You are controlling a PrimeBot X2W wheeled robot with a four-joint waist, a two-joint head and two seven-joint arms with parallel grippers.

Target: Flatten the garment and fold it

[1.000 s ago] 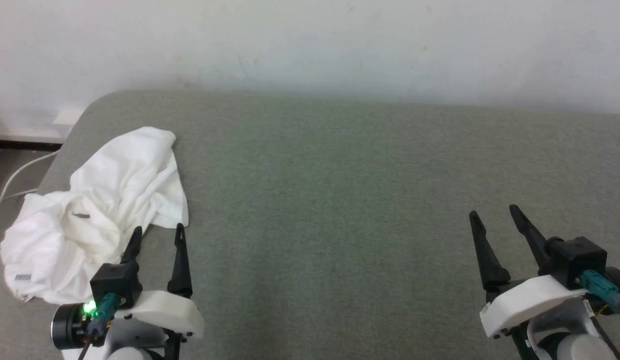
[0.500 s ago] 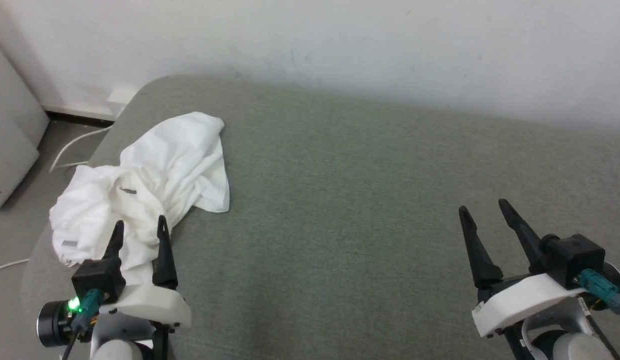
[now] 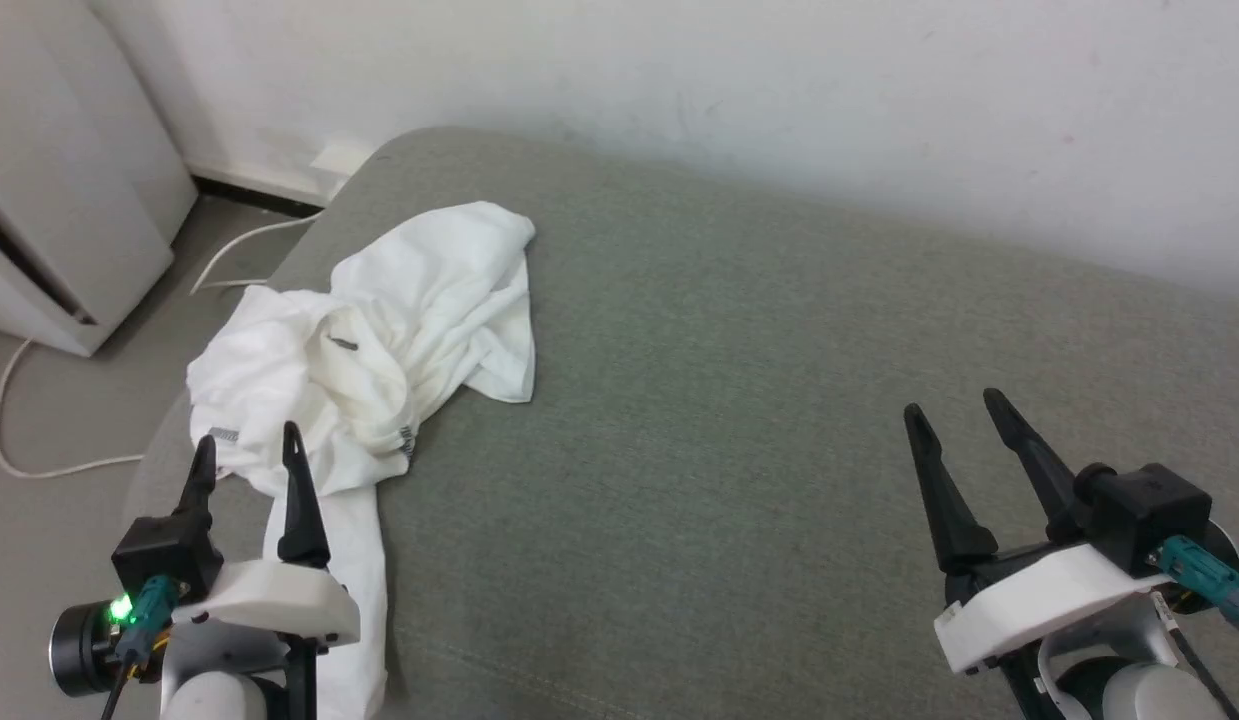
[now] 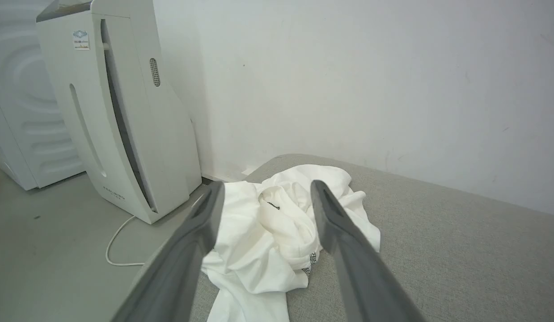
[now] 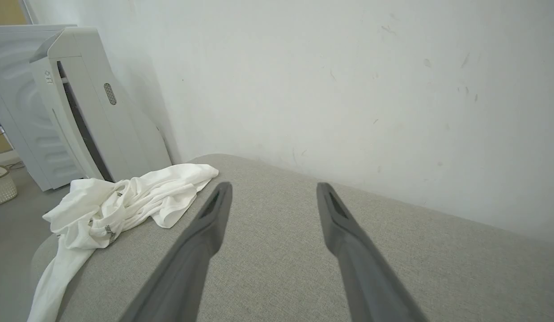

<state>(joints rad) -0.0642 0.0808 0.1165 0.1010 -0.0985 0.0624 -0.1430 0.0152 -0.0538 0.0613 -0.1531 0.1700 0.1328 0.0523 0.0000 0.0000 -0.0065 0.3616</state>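
while our left gripper hovers, fingers spread and empty, at the near edge of the shirt, our right gripper hangs equally wide and empty, well apart. the white shirt lies crumpled at the left end of the cushion, one part trailing over the edge. we cannot tell what the basket holds.

Open grey surface right of crumpled garment; wall behind.
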